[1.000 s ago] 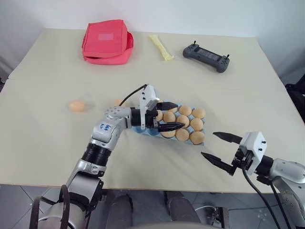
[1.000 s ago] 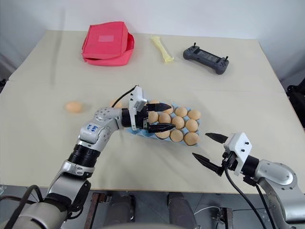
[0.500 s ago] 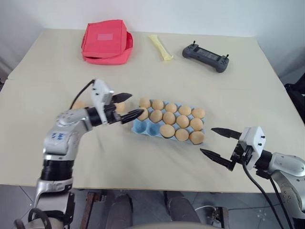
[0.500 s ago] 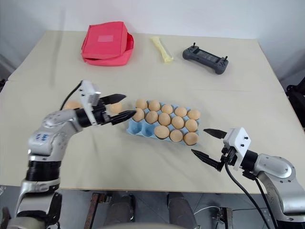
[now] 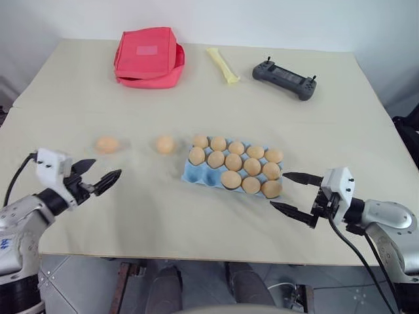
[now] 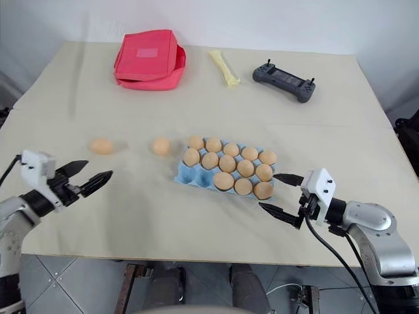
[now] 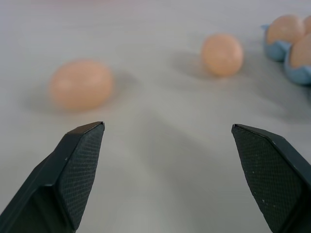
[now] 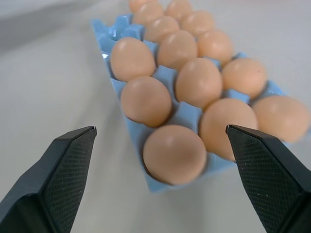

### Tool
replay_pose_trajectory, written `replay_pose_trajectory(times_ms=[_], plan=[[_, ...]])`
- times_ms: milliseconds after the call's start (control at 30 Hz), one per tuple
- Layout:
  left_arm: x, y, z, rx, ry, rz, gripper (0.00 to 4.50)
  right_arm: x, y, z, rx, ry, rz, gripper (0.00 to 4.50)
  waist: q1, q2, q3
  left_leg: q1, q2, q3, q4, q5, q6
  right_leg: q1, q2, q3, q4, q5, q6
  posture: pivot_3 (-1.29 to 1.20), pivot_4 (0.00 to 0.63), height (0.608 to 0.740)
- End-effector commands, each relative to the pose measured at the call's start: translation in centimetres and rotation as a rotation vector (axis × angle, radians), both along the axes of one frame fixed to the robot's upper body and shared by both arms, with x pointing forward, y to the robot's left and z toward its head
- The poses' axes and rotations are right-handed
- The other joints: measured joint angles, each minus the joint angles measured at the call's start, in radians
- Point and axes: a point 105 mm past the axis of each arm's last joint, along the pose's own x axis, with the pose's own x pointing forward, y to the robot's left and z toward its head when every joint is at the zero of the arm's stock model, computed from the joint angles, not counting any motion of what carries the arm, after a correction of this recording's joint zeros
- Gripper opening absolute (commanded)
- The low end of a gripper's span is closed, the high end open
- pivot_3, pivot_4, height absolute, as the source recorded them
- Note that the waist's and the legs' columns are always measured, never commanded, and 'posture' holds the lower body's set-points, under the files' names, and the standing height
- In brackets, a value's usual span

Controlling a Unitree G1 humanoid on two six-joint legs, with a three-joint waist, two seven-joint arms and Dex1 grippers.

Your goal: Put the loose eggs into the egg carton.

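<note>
Left of the egg carton [image 5: 196, 174], two loose eggs [image 5: 107, 144] wait before the empty, spread left gripper [image 5: 97, 178], while the right gripper [image 5: 294, 193] hangs released beside the carton.

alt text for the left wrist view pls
Two loose eggs lie on a pale table beyond the open left gripper: the nearer egg ahead of one black finger, the farther egg beside the blue egg carton, whose corner with eggs shows at the edge.

Bright, even, soft light; faint shadows on the counter [image 5: 216, 91]. Left wrist view: two loose eggs [image 7: 80, 83] look blurred.
</note>
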Motion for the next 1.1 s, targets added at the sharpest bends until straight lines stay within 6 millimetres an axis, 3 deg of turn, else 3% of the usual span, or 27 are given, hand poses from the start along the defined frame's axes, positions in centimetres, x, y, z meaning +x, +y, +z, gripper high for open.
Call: replay_pose_trajectory(times_ms=[33, 267, 367, 567, 667, 800, 967, 1100], plan=[[-0.7, 0.4, 1.7, 0.034, -0.054, 0.015, 4.47, 0.0, 0.0, 0.8, -0.008, -0.033, 0.019, 4.5, -0.001, 0.0, 0.0, 0.0, 0.0, 0.0, 0.0, 0.0, 0.0, 0.0, 0.0, 0.0, 0.0, 0.0, 0.0, 0.0, 0.15, 0.74], [-0.5, 0.4, 1.9, 0.039, -0.064, 0.029, 4.47, 0.0, 0.0, 0.7, -0.009, -0.033, 0.028, 4.5, -0.007, 0.0, 0.0, 0.001, 0.0, 0.0, 0.0, 0.0, 0.0, 0.0, 0.0, 0.0, 0.0, 0.0, 0.0, 0.0, 0.15, 0.74], [0.5, 0.7, 2.7, 0.06, -0.107, 0.056, 4.47, 0.0, -0.9, -0.1, -0.012, -0.021, 0.02, 4.5, -0.007, -0.001, 0.0, 0.0, 0.0, 0.0, 0.0, 0.0, 0.0, 0.0, 0.0, 0.0, 0.0, 0.0, 0.001, 0.0, 0.15, 0.74], [5.0, 2.3, 3.9, 0.068, -0.135, 0.192, 4.47, 0.1, -1.4, -1.0, -0.01, -0.019, 0.027, 4.5, -0.004, -0.001, 0.0, 0.001, 0.0, 0.0, 0.001, 0.0, 0.0, 0.0, 0.0, 0.0, 0.001, 0.001, 0.002, 0.0, 0.15, 0.74], [7.4, 2.7, 3.5, 0.066, -0.096, 0.238, 4.47, 0.3, -1.5, -1.1, -0.009, -0.021, 0.028, 4.5, -0.005, -0.001, 0.0, 0.001, 0.0, 0.001, 0.001, 0.0, 0.0, 0.0, 0.0, 0.0, 0.001, 0.01, 0.018, 0.0, 0.15, 0.74], [9.9, 2.2, 2.8, 0.07, -0.058, 0.233, 4.47, 0.5, -1.0, -1.1, -0.007, -0.024, 0.028, 4.5, -0.008, -0.001, 0.0, 0.0, 0.0, 0.001, 0.0, 0.0, 0.0, 0.0, 0.001, 0.0, 0.001, 0.009, 0.018, 0.0, 0.15, 0.74], [11.5, 1.4, 1.9, 0.075, -0.026, 0.197, 4.47, 0.2, -0.5, -0.8, -0.006, -0.032, 0.019, 4.5, -0.004, -0.001, 0.0, 0.0, 0.0, 0.001, -0.001, 0.0, 0.0, -0.001, 0.001, 0.0, 0.001, 0.009, 0.018, 0.0, 0.15, 0.74], [11.7, 1.3, 1.1, 0.078, 0.013, 0.185, 4.47, -0.3, -0.4, -0.4, -0.006, -0.036, 0.003, 4.5, -0.003, -0.001, 0.0, 0.0, 0.0, 0.001, -0.001, 0.0, -0.001, -0.001, 0.001, 0.0, 0.001, 0.009, 0.018, 0.0, 0.15, 0.74]])
